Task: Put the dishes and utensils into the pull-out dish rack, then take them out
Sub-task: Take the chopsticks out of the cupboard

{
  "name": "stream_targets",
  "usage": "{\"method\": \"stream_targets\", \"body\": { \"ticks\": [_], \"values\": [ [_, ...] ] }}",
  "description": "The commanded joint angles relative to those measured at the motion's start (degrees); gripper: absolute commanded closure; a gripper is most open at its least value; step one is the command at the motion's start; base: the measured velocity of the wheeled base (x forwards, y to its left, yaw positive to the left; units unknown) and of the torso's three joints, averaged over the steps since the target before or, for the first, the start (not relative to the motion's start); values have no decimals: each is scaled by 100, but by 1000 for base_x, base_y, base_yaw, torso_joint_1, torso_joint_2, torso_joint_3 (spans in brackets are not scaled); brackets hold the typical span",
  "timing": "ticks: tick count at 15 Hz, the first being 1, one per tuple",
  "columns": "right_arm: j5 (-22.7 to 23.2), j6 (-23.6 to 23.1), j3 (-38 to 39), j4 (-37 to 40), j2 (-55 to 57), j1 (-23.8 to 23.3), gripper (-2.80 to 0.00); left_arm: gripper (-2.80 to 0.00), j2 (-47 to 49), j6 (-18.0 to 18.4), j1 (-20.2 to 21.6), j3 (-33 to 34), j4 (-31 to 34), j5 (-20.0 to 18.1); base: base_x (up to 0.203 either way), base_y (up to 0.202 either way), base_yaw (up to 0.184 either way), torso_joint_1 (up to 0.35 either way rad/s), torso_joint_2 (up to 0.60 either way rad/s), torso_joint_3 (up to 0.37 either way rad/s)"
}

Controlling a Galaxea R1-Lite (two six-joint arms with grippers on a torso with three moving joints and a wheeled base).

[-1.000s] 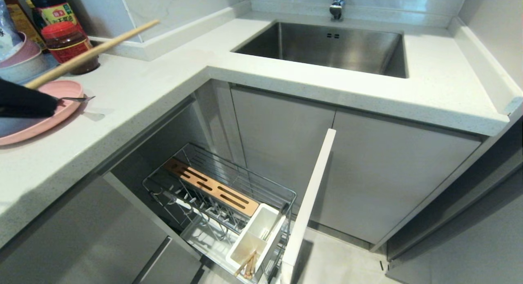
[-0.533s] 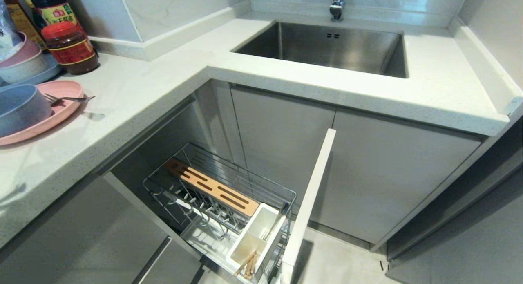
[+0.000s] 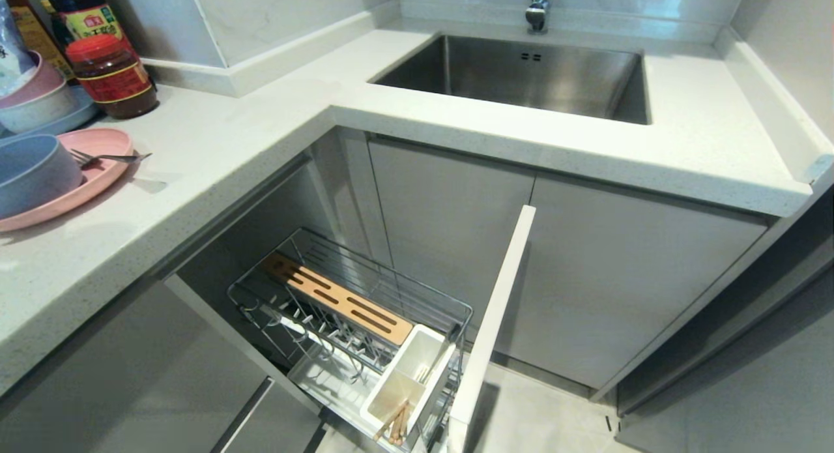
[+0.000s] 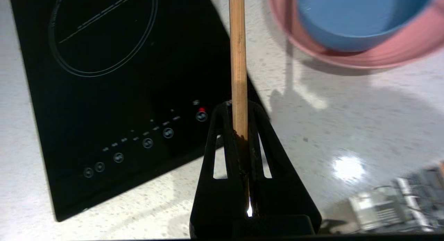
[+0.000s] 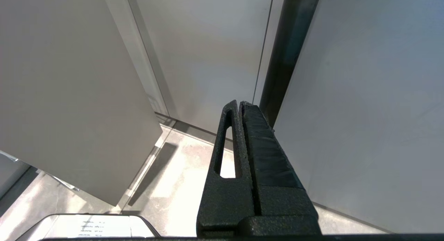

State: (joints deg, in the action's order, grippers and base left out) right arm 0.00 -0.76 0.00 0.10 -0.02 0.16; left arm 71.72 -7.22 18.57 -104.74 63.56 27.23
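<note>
1. Nearest, low in the head view, the pull-out dish rack (image 3: pixel 352 322) stands drawn out from the cabinet, its pale front panel (image 3: pixel 492 322) edge-on.
2. Its white utensil box (image 3: pixel 407 381) holds a chopstick (image 3: pixel 394 423) leaning in the near compartment; the wire plate dividers beside it carry no dish.
3. A wooden slotted board (image 3: pixel 339 300) lies along the rack's far side.
4. On the tabletop (image 3: pixel 215 146) at the left, the pink plate (image 3: pixel 98 173) carries the blue-grey bowl (image 3: pixel 32 173) and a fork (image 3: pixel 107 158) resting on its rim.
5. The left end effector (image 4: pixel 239 111), seen only in its wrist view, is clamped on a second chopstick (image 4: pixel 238 60), above the tabletop near a black induction hob (image 4: pixel 114 95).
6. Farther back stand stacked bowls (image 3: pixel 32 98), a red-lidded jar (image 3: pixel 111 75) and the sink (image 3: pixel 521 75).
7. The right end effector (image 5: pixel 239 105) hangs closed and empty beside cabinet doors.
</note>
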Motion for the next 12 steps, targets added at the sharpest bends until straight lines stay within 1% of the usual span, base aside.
{"method": "stream_targets", "body": {
  "ticks": [1, 3, 4, 7, 8, 12],
  "values": [
    [-2, -3, 0, -1, 2, 2, 0, 0, 488, 89, 218, 12, 37, 26, 0, 0, 0, 0, 0, 0],
    [0, -3, 0, -1, 2, 2, 0, 0, 835, 218, 383, -22, 43, 33, 0, 0, 0, 0, 0, 0],
    [0, -3, 0, -1, 2, 2, 0, 0, 977, 256, 403, -24, 48, 35, 0, 0, 0, 0, 0, 0],
    [0, -3, 0, -1, 2, 2, 0, 0, 1329, 287, 402, -28, 60, 50, 0, 0, 0, 0, 0, 0],
    [0, -3, 0, -1, 2, 2, 0, 0, 1417, 356, 408, -29, 61, 59, 0, 0, 0, 0, 0, 0],
    [0, -3, 0, -1, 2, 2, 0, 0, 1570, 423, 406, -16, 69, 80, 0, 0, 0, 0, 0, 0]
  ]
}}
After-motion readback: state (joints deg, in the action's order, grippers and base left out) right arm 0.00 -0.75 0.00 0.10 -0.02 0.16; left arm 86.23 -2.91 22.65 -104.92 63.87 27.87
